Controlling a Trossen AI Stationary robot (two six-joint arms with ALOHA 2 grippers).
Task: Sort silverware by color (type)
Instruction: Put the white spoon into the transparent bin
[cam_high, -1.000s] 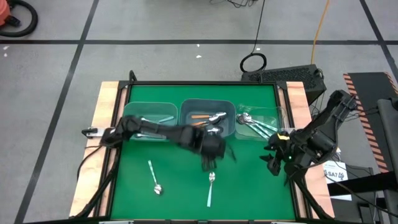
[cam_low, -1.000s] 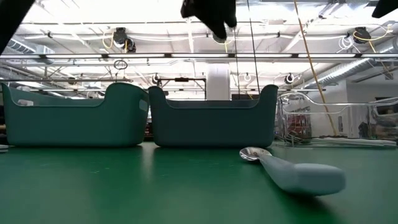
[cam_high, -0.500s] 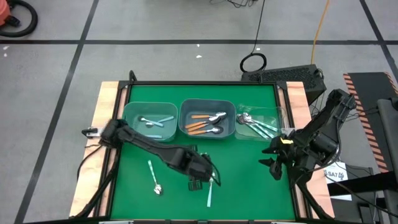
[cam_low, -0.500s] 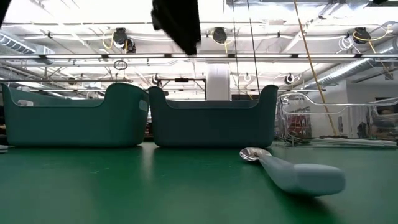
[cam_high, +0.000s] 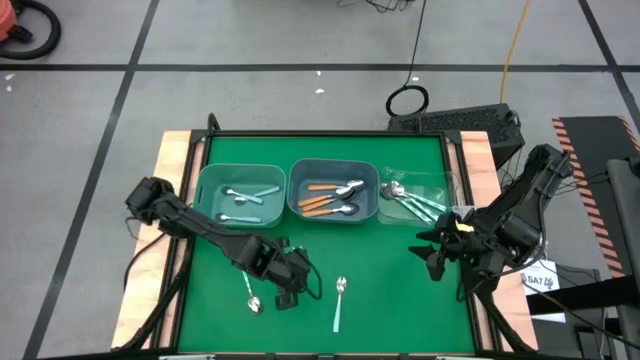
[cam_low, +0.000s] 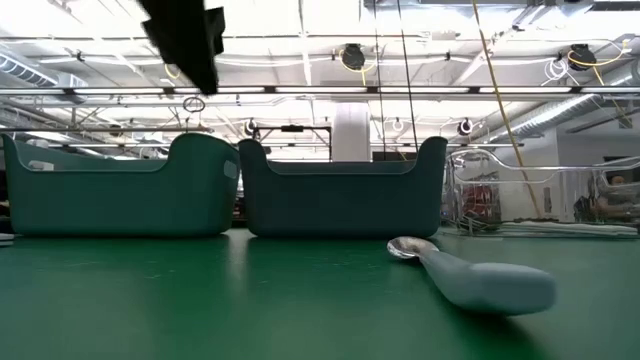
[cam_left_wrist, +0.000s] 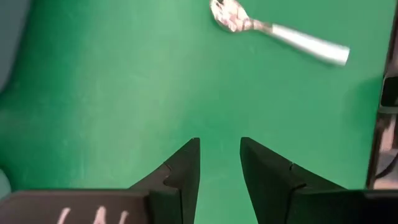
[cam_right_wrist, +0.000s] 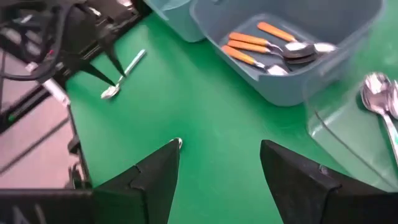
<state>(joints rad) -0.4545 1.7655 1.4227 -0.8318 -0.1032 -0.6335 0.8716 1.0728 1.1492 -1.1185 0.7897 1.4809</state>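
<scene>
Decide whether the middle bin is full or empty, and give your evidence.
Neither: the middle bin is partly filled. Orange-handled spoons lie on its floor in the high view, and bare floor shows around them.

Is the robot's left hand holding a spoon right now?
No, the left gripper has only bare green mat between its fingers, and the nearest spoon lies apart from it.

Three bins (cam_high: 333, 190) — two loose spoons (cam_high: 339, 303) on the mat.
</scene>
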